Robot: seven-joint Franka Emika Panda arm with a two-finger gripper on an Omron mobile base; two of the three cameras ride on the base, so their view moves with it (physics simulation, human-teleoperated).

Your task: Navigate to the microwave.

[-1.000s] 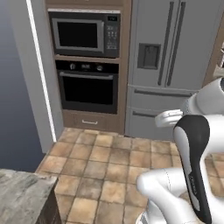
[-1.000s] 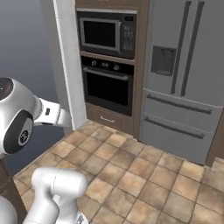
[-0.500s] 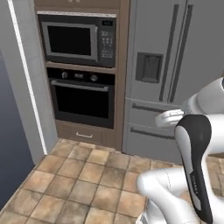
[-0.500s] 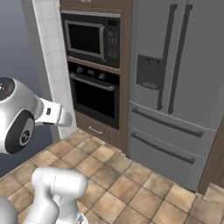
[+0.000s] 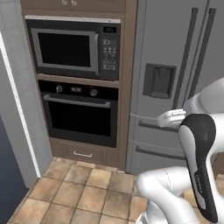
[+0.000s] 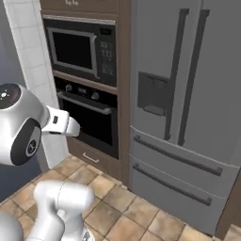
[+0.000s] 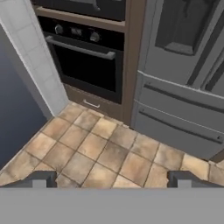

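The microwave [image 5: 72,48] is a wide black box with a silver-framed dark window, built into a wooden cabinet column above the oven. A vertical silver handle and a keypad [image 5: 110,50] with a small display sit at its right. In the right base view the microwave [image 6: 84,49] is at the upper left. My gripper [image 7: 113,180] is open, its two dark fingertips wide apart with nothing between them, hanging over the tiled floor in front of the cabinet.
A black oven [image 5: 78,113] with round knobs and a bar handle sits under the microwave, above a wooden drawer [image 5: 83,153]. A grey double-door fridge [image 5: 175,78] stands to the right and a white tiled wall [image 5: 17,109] to the left. Brown floor tiles [image 7: 92,153] lie ahead.
The whole picture has shifted because the base drove closer to the cabinet column. The microwave and oven now look larger and nearer. The counter corner at lower left has left the view.
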